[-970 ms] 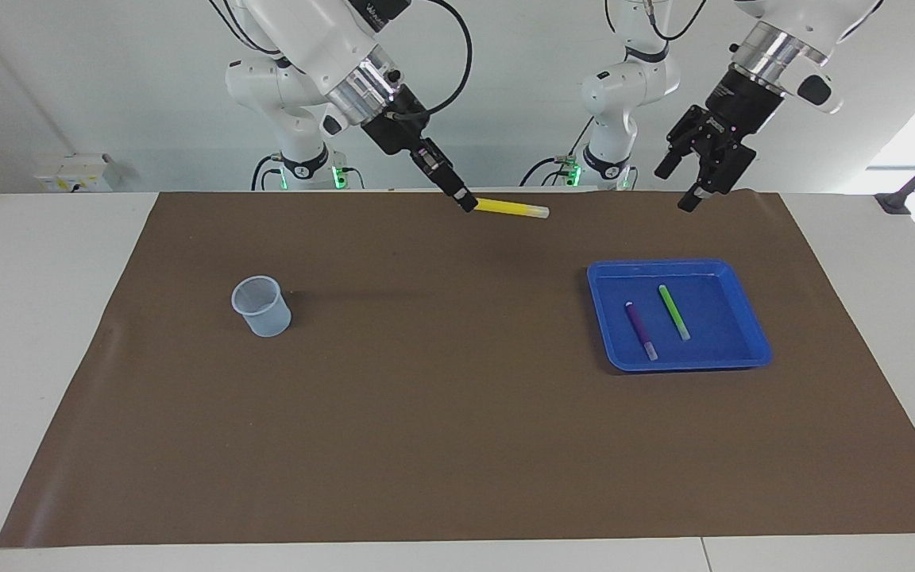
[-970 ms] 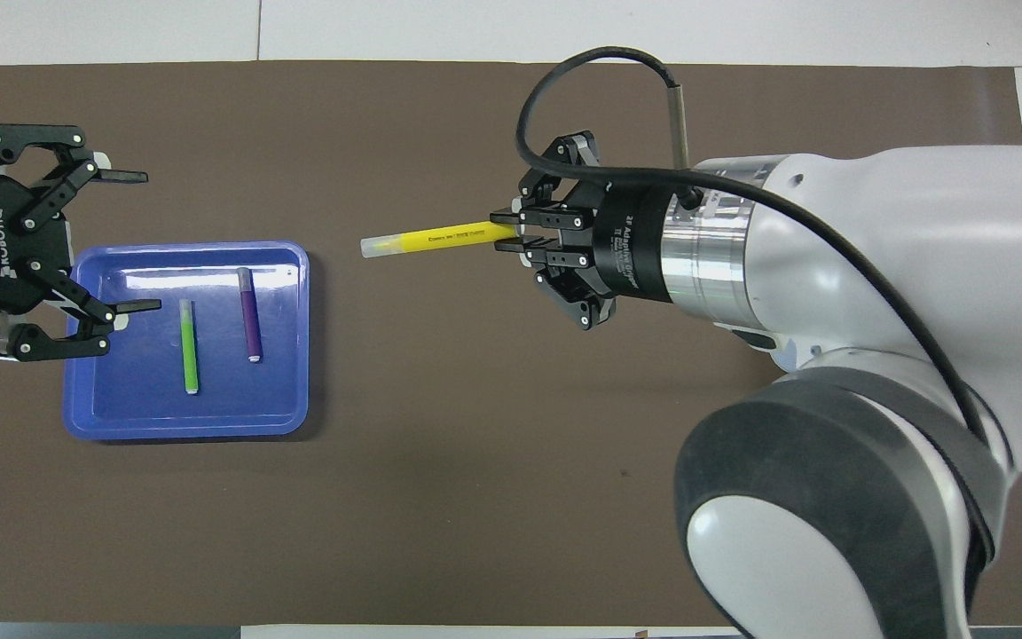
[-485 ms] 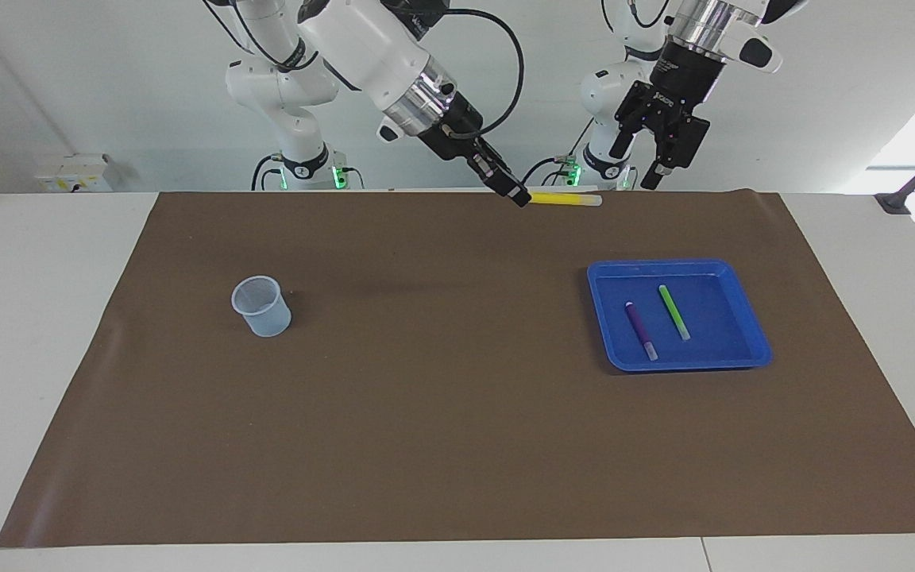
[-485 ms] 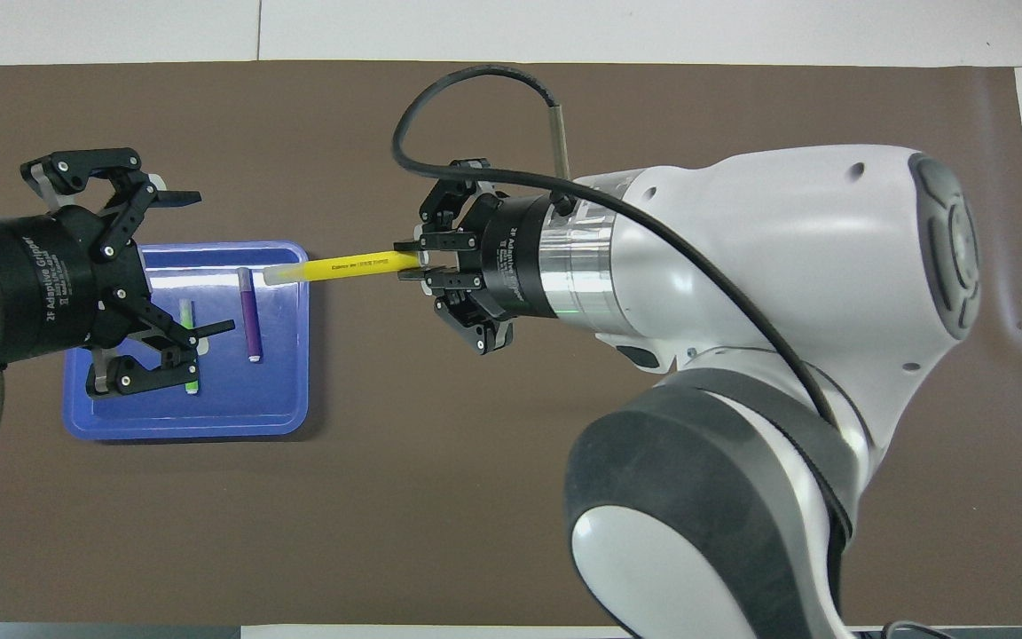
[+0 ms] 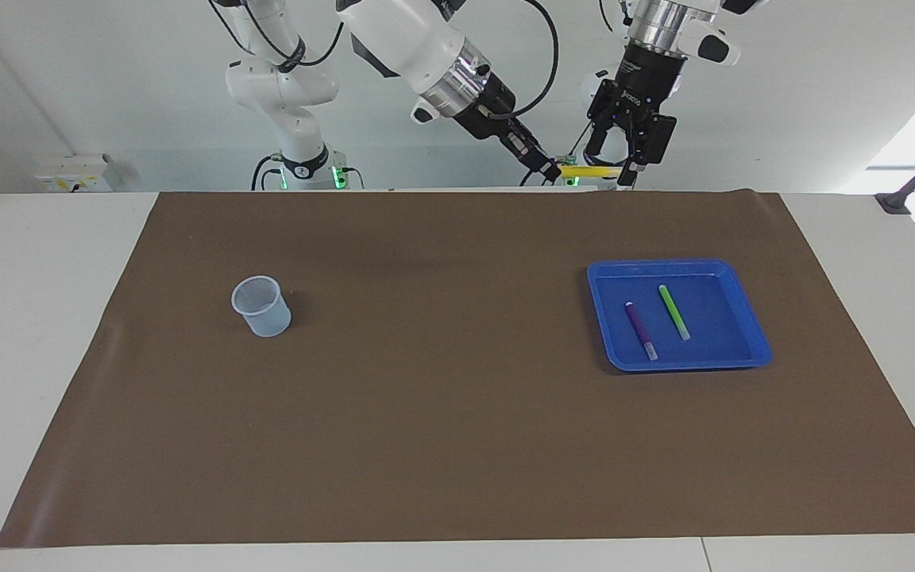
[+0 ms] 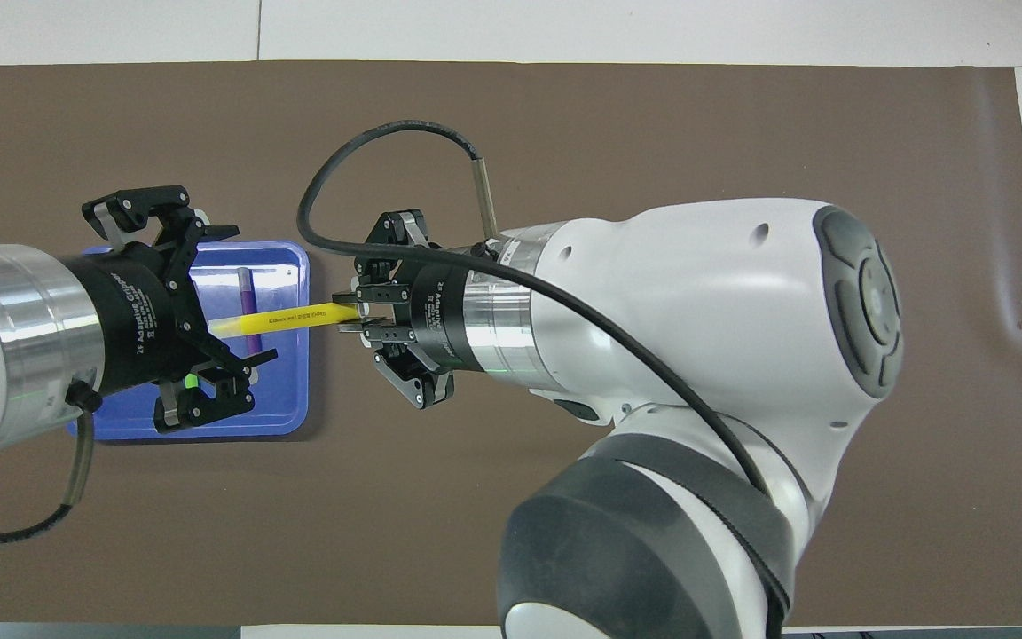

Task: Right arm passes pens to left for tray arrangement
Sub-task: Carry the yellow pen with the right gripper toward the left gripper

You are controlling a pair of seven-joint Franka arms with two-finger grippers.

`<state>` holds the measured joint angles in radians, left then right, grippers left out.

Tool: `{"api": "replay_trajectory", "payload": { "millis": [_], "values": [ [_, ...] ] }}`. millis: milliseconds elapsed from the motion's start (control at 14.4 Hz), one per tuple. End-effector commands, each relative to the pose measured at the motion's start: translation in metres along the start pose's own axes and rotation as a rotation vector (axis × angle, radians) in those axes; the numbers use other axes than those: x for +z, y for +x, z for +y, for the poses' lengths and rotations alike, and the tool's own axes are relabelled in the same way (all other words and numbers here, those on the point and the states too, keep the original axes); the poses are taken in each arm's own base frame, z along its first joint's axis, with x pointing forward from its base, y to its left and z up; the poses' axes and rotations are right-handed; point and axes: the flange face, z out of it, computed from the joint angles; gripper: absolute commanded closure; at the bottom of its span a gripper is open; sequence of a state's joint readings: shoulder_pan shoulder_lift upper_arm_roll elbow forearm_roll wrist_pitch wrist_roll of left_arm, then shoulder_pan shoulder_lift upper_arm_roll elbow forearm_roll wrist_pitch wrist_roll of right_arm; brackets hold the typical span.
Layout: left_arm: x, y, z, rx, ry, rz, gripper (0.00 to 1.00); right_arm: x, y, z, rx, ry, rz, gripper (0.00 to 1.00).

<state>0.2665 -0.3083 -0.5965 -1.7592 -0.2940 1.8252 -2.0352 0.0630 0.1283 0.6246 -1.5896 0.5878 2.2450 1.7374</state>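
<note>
Overhead view: right gripper (image 6: 347, 317), clamped on slim yellow marker pen (image 6: 285, 318), has carried it between spread-open left gripper's (image 6: 223, 297) fingers; handover imminent.

One high camera faces the robots across the table (image 5: 52, 318); another looks steeply down from their end, sharing the brown mat (image 5: 442, 413).

White table (image 5: 44, 334) under a brown mat (image 5: 442, 413), and on that mat sit the blue tray (image 5: 753, 330) and a translucent cup (image 5: 260, 306), well apart.
</note>
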Motion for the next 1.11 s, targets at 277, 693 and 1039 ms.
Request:
{"api": "replay_trajectory", "payload": {
  "millis": [277,693,1039],
  "values": [
    [0.015,0.007,-0.032,-0.011,0.017,0.08,0.0,0.002,-0.013,0.0,0.007,0.04,-0.028,1.0],
    [0.007,0.004,-0.03,0.003,0.003,0.07,0.13,0.003,-0.013,0.001,0.006,0.038,-0.028,1.0],
    [0.003,0.002,-0.03,0.004,-0.003,0.066,0.31,0.005,-0.011,0.001,0.007,0.036,-0.026,1.0]
  ]
}}
